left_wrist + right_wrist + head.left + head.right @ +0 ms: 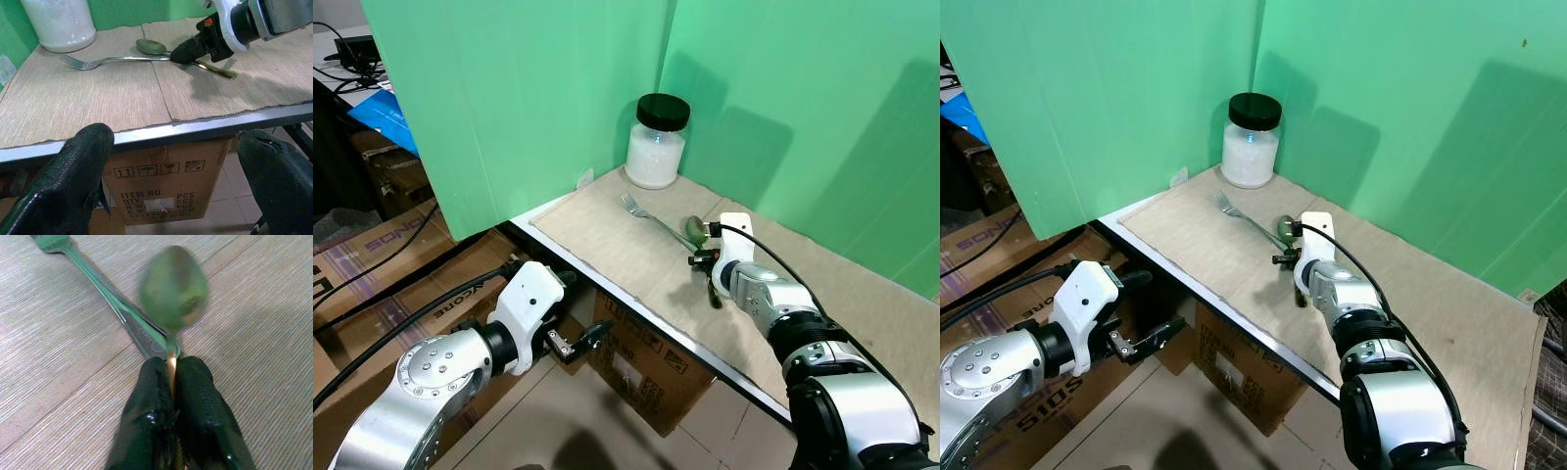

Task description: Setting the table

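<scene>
Most of the spoon's handle is being hidden by the right gripper (pixel 172 382), so only the green bowl of the spoon (pixel 173 286) and a sliver of gold stem are being shown, and the bowl is looking kinda blurry in the right wrist view. The far end of the fork (pixel 656 221) is getting covered where the spoon is crossing it. The right gripper's fingers (pixel 198 387) are being pinched tight on that stem, right above the woven table mat (pixel 607 245). The left gripper (pixel 576 343) is being held down below the table edge (pixel 195 128), its fingers (pixel 73 176) being spread wide with nothing between them. One spoon, one fork, one black-lidded jar (pixel 656 142) of white stuff in the corner, and two mats laid side by side are being counted. A cardboard box (pixel 161 181) is sitting under the table.
</scene>
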Motion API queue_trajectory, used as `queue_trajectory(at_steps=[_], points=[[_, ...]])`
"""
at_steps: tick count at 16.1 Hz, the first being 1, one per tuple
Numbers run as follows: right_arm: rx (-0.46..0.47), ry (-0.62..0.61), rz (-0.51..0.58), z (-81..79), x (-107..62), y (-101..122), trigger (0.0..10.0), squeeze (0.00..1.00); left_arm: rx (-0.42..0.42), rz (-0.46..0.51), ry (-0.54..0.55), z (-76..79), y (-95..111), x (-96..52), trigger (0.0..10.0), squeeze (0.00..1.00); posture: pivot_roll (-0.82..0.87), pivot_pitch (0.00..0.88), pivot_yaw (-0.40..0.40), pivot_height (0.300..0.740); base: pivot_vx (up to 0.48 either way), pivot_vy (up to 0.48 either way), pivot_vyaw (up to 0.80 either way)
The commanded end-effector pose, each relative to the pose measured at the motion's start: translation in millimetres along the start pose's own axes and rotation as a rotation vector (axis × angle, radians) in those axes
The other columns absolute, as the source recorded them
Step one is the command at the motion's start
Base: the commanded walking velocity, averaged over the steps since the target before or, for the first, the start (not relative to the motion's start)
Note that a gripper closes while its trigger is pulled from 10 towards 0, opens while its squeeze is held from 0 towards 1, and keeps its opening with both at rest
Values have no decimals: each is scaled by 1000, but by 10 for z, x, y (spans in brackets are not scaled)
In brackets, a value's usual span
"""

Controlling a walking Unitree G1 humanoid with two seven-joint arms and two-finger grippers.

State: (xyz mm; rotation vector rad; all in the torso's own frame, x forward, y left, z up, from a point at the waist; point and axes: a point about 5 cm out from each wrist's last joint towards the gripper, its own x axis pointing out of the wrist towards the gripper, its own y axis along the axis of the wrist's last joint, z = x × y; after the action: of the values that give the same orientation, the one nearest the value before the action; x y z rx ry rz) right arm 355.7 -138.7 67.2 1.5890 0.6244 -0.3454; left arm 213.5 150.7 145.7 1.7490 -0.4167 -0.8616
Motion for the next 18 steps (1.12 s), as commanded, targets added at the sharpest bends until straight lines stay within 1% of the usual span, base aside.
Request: queue_trajectory(at_steps=[1, 4, 7, 9, 10, 11, 12, 13, 14, 15, 16, 17, 18], points=[[32, -27, -53, 89, -8, -98, 0, 0, 17, 12, -16, 2, 49, 3, 10000, 0, 102, 0, -110, 740, 0, 0, 0], [53, -36, -41, 106, -12, -55, 0, 0, 21, 12, -16, -12, 53, 11, 10000, 0, 101, 0, -106, 740, 0, 0, 0], [91, -40, 18, 149, -36, 88, 0, 0, 29, 17, -16, -32, 68, 33, 10000, 0, 99, 0, -98, 740, 0, 0, 0], [115, -26, 119, 199, -109, 308, 0, 0, 44, 26, -2, -75, 97, 71, 10000, 0, 92, 0, -83, 740, 0, 0, 0], [88, -11, 231, 230, -216, 477, 0, 0, 51, 40, 17, -109, 130, 105, 10000, 0, 91, 0, -79, 740, 0, 0, 0], [61, 7, 327, 239, -358, 600, 0, 0, 56, 54, 37, -136, 160, 139, 10000, 0, 86, 0, -73, 740, 0, 0, 0], [19, 11, 406, 247, -499, 670, 0, 0, 57, 67, 59, -153, 183, 174, 10000, 0, 82, 0, -67, 740, 0, 0, 0], [-47, 13, 506, 253, -680, 710, 3608, 0, 52, 89, 87, -165, 220, 217, 10000, 0, 72, 0, -59, 740, 0, 0, 0], [-82, 7, 552, 253, -765, 722, 3608, 0, 47, 99, 101, -168, 238, 237, 10000, 0, 71, 0, -59, 740, 0, 0, 0], [-108, 3, 592, 250, -909, 712, 10000, 0, 44, 121, 128, -176, 274, 273, 10000, 0, 67, 0, -57, 740, 0, 0, 0], [-76, 27, 635, 220, -1188, 651, 10000, 0, 29, 165, 182, -169, 348, 345, 10000, 0, 58, 0, -52, 740, 0, 0, 0], [-69, 36, 637, 203, -1280, 612, 10000, 0, 18, 176, 196, -159, 366, 364, 10000, 0, 53, 0, -52, 740, 0, 0, 0], [-29, 45, 675, 149, -1529, 522, 10000, 0, -20, 212, 250, -130, 413, 392, 10000, 0, 45, 0, -50, 740, 0, 0, 0]])
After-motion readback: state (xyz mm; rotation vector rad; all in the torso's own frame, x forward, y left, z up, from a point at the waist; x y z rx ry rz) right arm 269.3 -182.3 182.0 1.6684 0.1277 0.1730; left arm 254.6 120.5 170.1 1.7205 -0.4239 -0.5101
